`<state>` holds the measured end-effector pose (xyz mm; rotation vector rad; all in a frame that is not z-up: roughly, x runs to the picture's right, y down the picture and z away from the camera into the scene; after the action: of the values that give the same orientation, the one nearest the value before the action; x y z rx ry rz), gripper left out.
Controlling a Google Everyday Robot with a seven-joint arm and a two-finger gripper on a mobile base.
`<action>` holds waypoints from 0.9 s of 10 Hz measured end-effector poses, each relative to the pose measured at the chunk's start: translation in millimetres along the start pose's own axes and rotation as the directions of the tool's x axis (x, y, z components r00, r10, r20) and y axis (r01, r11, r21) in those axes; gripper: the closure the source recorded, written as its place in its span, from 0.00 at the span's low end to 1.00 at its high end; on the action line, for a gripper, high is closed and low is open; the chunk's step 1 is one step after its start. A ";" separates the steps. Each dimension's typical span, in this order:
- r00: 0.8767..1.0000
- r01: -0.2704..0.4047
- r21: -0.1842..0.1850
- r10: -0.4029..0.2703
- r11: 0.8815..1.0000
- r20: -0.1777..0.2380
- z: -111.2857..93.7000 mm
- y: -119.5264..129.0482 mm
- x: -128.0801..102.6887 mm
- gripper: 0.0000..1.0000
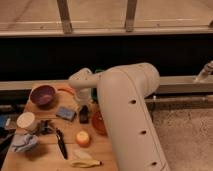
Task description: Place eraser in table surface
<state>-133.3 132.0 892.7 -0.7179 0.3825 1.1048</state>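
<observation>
One gripper (pixel 84 108) above eraser (pixel 84 118), between sponge (pixel 65 113) and red bowl (pixel 96 123)

End effector (pixel 83 106) hangs at eraser (pixel 84 117), beside blue sponge (pixel 65 113).

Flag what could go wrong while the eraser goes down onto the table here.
1. The eraser, just below the gripper, is in a narrow gap between the blue sponge and the red bowl. It may come to rest on one of them instead of the bare table surface.
2. The arm hides the table's right side, so contact there would be hard to spot.
</observation>
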 end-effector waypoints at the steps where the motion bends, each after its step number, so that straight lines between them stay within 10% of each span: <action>1: 1.000 0.001 0.001 -0.001 1.000 0.005 -4.1 -0.3 -0.8 0.96; 9: 0.989 -0.010 0.052 0.002 0.999 0.145 -105.5 -47.4 -31.7 1.00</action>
<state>-96.7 25.2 852.2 -0.5865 0.2890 1.1414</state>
